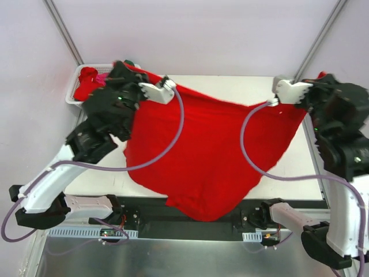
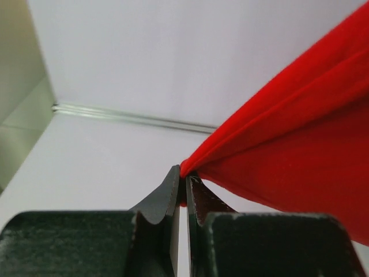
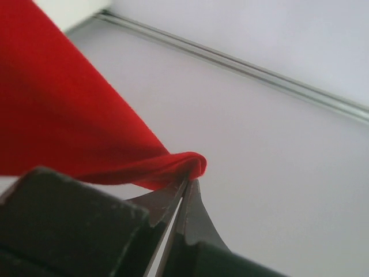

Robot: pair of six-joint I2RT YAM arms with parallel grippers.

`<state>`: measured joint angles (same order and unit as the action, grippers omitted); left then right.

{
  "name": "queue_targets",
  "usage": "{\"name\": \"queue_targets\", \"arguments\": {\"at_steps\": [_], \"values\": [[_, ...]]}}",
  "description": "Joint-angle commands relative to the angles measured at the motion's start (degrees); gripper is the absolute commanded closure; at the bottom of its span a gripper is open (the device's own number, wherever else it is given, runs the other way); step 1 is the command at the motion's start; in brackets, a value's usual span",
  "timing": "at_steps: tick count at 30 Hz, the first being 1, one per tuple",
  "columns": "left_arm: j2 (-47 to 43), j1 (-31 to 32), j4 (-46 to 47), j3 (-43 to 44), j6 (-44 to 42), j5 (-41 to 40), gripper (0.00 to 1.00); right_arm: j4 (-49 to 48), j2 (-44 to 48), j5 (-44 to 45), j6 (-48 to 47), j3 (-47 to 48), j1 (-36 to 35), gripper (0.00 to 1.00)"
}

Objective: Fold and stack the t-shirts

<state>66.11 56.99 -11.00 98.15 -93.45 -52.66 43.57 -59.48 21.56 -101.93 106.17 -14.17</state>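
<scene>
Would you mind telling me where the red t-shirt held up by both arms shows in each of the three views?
Top external: the red t-shirt hangs across the centre, between left gripper and right gripper.
Left wrist: the red t-shirt fills the right side, fanning from the left gripper.
Right wrist: the red t-shirt fills the upper left, bunched at the right gripper.
Shared landmark: the pinched shirt corners.

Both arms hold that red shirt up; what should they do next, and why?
Probably lower it flat onto the table, shifted farther back: the left gripper and right gripper each pinch an edge of the red t-shirt, which hangs between them, its bottom seeming to droop past the table's near edge.
</scene>
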Motion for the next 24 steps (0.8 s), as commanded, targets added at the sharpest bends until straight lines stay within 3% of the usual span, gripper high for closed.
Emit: {"name": "queue_targets", "arguments": {"at_steps": [1, 3, 6, 7, 10, 14, 19, 24], "values": [[-3.0, -7.3, -2.4, -11.9, 17.4, 7.2, 1.0, -2.3, -1.8, -1.8, 7.1, -8.9, 1.2, 0.99], [-3.6, -9.3, -2.7, -18.3, 20.2, 9.6, 1.0, -4.2, -3.0, -4.4, 8.9, -13.3, 3.2, 0.99], [-3.5, -16.9, -4.2, -23.2, 21.9, 18.7, 1.0, -8.2, -7.3, -8.1, 9.8, -16.2, 7.0, 0.99], [-2.3, -22.3, -4.4, -22.8, 22.3, 22.7, 1.0, -9.1, -8.7, -8.9, 10.0, -15.8, 7.8, 0.99], [4.6, -28.3, -4.3, -18.1, 22.3, 29.2, 1.0, -11.2, -15.7, -10.0, 10.2, -11.8, 10.3, 0.99], [19.6, -33.7, -4.2, -3.7, 21.9, 32.2, 1.0, -14.6, -24.9, -9.8, 8.6, -5.2, 12.8, 0.99], [33.8, -36.1, -3.9, 10.7, 18.8, 34.9, 1.0, -16.9, -36.3, -7.9, 5.8, 5.1, 14.1, 0.99], [43.7, -36.8, -3.9, 19.4, 15.7, 36.6, 1.0, -20.4, -40.4, -7.5, 2.4, 6.6, 14.1, 0.99]]}}
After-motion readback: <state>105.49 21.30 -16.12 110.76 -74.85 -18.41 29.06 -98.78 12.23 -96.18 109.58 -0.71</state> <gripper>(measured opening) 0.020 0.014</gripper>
